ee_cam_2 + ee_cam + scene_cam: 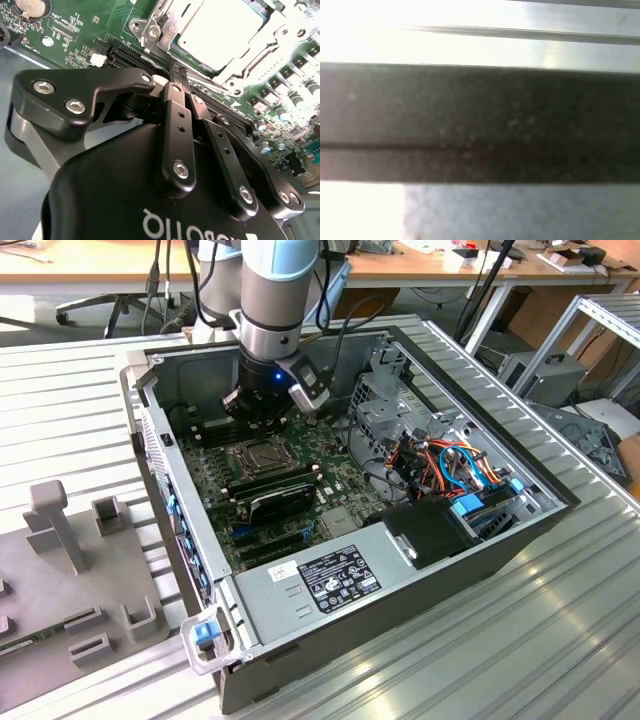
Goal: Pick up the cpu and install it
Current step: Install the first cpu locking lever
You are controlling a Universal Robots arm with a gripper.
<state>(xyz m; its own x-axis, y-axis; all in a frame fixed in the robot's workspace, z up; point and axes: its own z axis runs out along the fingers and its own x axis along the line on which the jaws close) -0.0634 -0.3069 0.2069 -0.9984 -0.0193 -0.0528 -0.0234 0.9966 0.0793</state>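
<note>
The cpu [220, 30] lies flat in the socket [160, 30] on the green board [75, 30], at about one o'clock from the gripper [179, 75] in the second wrist view. The jaws are closed together with nothing between them, their tips just beside the socket's frame. The chip looks light, stiff and fragile, best taken by opposite edges, never the underside.
</note>
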